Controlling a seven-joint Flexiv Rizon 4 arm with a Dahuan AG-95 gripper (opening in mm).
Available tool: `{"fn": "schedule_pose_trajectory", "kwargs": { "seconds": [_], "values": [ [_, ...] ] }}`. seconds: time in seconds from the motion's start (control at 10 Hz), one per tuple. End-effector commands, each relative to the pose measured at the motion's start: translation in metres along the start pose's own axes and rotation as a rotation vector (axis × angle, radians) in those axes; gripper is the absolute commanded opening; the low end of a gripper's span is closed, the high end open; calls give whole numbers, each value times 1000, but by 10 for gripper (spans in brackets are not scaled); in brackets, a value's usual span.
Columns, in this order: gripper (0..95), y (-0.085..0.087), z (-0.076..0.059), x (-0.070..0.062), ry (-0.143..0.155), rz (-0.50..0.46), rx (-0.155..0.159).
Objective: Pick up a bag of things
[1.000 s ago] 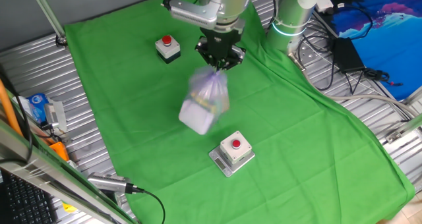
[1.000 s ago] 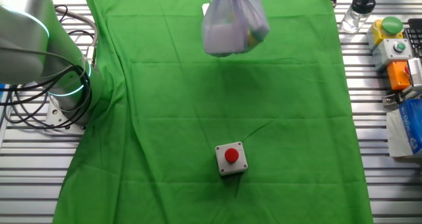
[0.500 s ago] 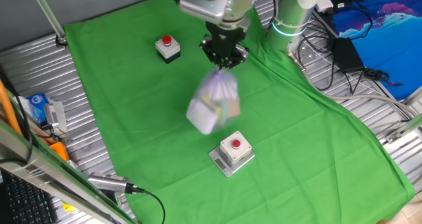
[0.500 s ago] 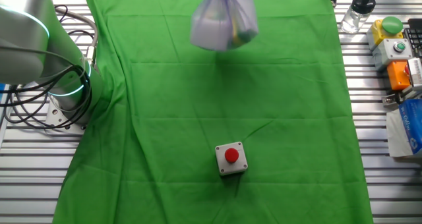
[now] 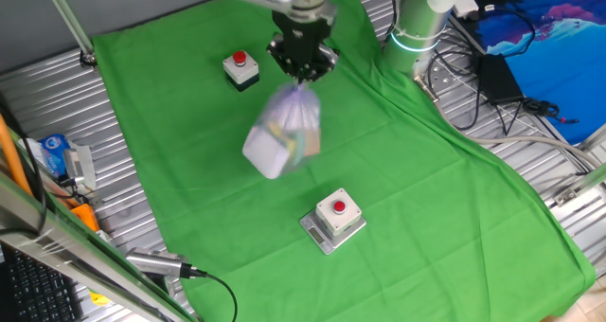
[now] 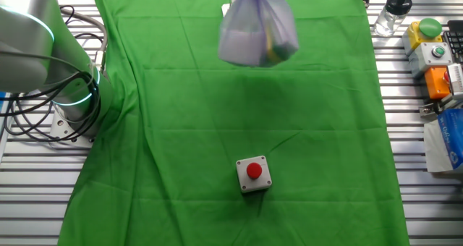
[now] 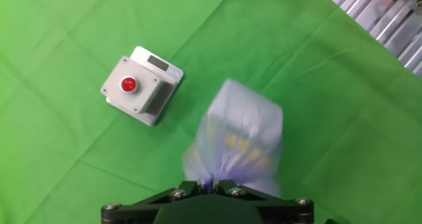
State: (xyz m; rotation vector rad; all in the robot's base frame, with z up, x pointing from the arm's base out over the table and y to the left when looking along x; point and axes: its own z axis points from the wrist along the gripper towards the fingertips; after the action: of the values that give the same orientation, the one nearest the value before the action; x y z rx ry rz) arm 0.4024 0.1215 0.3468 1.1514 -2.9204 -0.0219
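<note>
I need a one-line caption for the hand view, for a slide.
Gripper shut on the knotted top of the bag of things, hanging above the green cloth.

Thin clear plastic bag of things point(image 5: 282, 137); matt green cloth point(image 5: 189, 170); ribbed metal table point(image 5: 568, 185).

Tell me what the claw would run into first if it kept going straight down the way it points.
The claw points down, shut on the knotted top of the bag of things, so the hanging bag leads. Below it lies bare green cloth; depth is uncertain, but both button boxes sit off to the side.
</note>
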Motion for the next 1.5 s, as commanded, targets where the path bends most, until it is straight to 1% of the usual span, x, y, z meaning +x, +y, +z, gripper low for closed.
{"fn": "schedule_pose_trajectory", "kwargs": {
  "seconds": [0.1, 0.2, 0.4, 0.5, 1.1, 1.5],
  "values": [
    [0, -13, -10, -5, 22, -15, -27],
    [0, -18, -16, -6, 30, -22, -34],
    [0, -23, -27, -6, 37, -31, -40],
    [0, -23, -30, -5, 36, -35, -41],
    [0, -23, -32, -1, 34, -44, -41],
    [0, -23, -35, 6, 29, -48, -47]
  ]
}}
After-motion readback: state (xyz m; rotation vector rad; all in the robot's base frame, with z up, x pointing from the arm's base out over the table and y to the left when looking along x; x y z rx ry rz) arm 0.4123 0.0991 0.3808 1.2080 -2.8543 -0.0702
